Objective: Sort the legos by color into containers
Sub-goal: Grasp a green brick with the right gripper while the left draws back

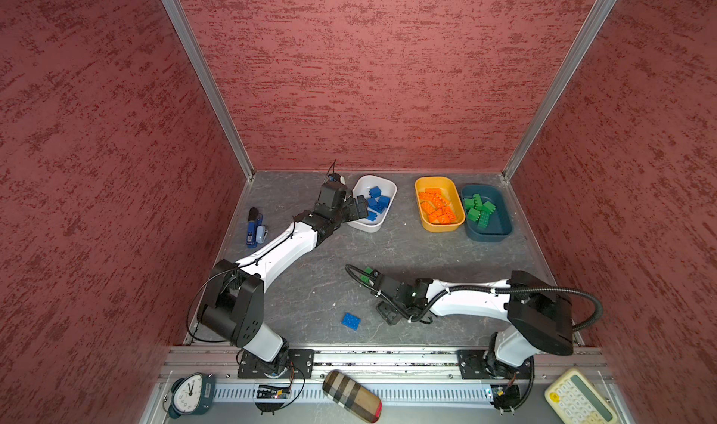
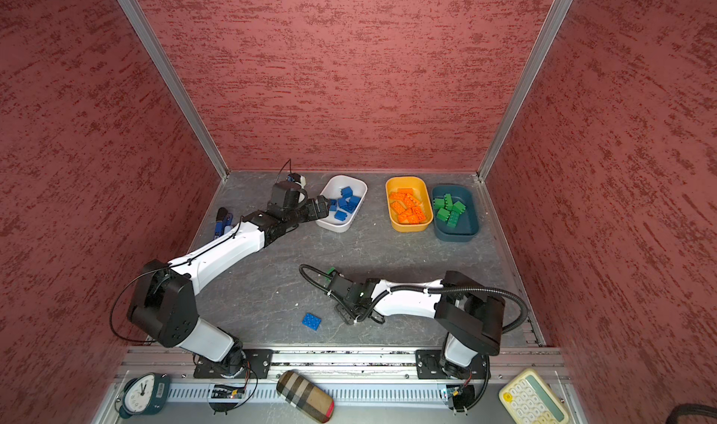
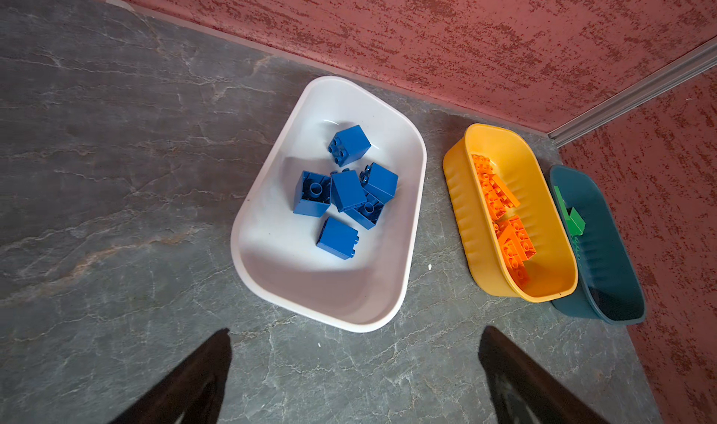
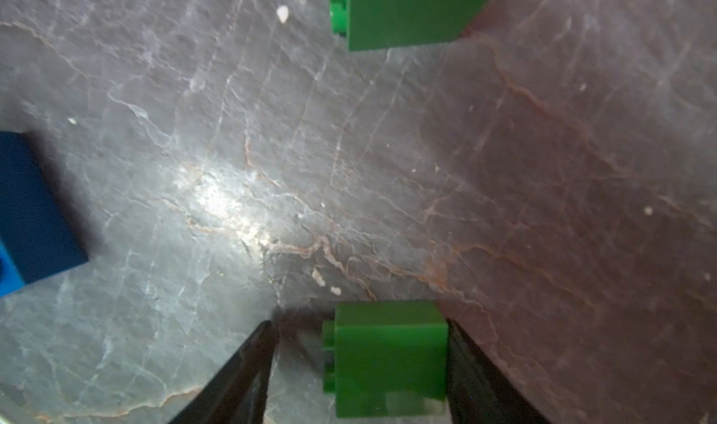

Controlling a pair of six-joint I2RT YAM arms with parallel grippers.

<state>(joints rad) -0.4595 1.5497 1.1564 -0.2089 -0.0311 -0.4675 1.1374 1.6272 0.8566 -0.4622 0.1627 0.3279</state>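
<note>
Right wrist view.

- Green brick [image 4: 388,358]: glossy moulded plastic, boxy, near square in outline, so its long axis cannot be told. It lies on its side on the bench [image 4: 271,150], smooth face up, studs pointing sideways.
- Right hand [image 4: 359,322]: half closed around this brick. One black finger [image 4: 477,371] touches the face opposite the studs. The other stands just clear of the studs.
- Second green brick [image 4: 407,10]: same make, farther along the bench, apart from the first.
- Blue brick [image 1: 351,320]: flat, square, studs up, alone on the grey stone-veined bench near the right arm.
- White tub [image 3: 310,278]: smooth, rounded-rectangle shape, near the back wall [image 1: 388,72], long axis skewed. It holds six blue bricks [image 3: 349,189], tumbled, some with the hollow underside up.
- Yellow tub [image 3: 465,208]: ribbed outer wall, long axis running front to back. It holds orange bricks [image 3: 512,239], mostly oblong and lying flat.
- Teal tub [image 1: 492,235]: just beside the yellow tub and parallel to it. It holds green bricks [image 1: 479,210] in a loose heap.
- Left hand [image 3: 355,329]: fingers spread wide and empty, above the near end of the white tub.
</note>
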